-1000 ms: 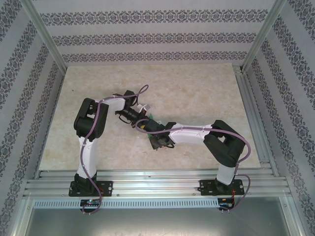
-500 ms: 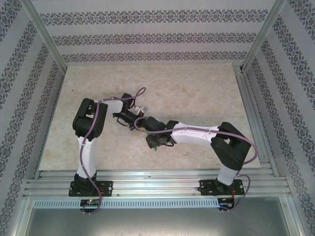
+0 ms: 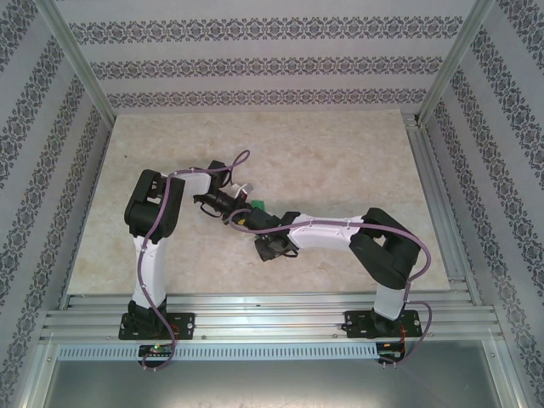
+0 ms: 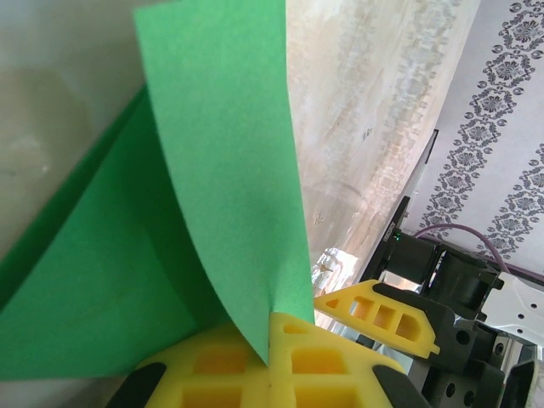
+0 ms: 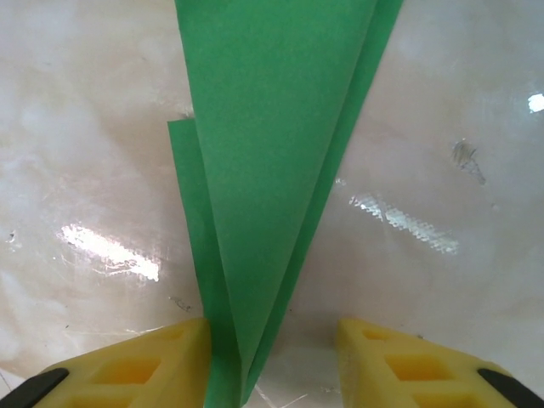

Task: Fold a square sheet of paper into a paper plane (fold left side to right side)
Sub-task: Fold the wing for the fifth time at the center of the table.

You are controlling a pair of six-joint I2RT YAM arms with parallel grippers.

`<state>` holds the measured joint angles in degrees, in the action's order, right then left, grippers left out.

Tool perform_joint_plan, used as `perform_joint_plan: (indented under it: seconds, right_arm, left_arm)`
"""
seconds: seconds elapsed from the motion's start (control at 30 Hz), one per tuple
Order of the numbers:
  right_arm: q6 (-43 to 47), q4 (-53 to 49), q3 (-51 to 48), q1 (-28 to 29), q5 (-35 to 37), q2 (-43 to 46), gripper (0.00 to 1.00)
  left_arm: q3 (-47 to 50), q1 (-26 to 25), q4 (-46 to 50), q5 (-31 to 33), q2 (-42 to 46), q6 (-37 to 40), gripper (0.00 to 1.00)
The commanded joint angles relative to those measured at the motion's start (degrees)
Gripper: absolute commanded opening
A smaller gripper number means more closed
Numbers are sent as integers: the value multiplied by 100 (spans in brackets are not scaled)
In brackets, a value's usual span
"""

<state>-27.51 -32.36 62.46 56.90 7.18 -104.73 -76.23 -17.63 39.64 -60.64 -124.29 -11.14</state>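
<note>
The green sheet of paper (image 4: 221, 153) is folded into a slim pointed plane shape with layered flaps. My left gripper (image 4: 274, 340) is shut on it, with one edge pinched between the yellow pads. In the top view a small green corner of the paper (image 3: 257, 202) shows beside the left gripper (image 3: 231, 202) at mid-table. My right gripper (image 5: 270, 333) is open. The paper's narrow end (image 5: 272, 127) runs down into its gap and lies against its left finger (image 5: 144, 365); the right finger (image 5: 408, 361) stands apart from it. The right gripper (image 3: 265, 248) sits just in front of the left one.
Both arms cross close together over the middle of the pale marble-patterned table (image 3: 340, 161). A purple cable (image 3: 238, 161) loops above the left wrist. A metal rail (image 3: 433, 195) runs along the table's right edge, and patterned walls close in three sides.
The right gripper's jaws have narrowed around the paper's pointed end. The right arm stretched out to the left and has drawn back a little. The left gripper has kept its grip on the paper.
</note>
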Motion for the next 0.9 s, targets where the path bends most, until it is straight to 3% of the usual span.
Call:
perform_joint_plan:
  seconds: [0.0, 0.57, 0.87]
  right_arm:
    - [-75, -54, -76, 40, -87, -140, 38]
    - [0, 123, -281, -8, -320, -1, 34]
    - [-105, 891, -610, -342, -1311, 1053, 46]
  left_arm:
    - [-51, 116, -23, -71, 132, 138, 0]
    - [-146, 248, 126, -12, -28, 270, 0]
    - [-146, 245, 199, 290, -240, 279, 0]
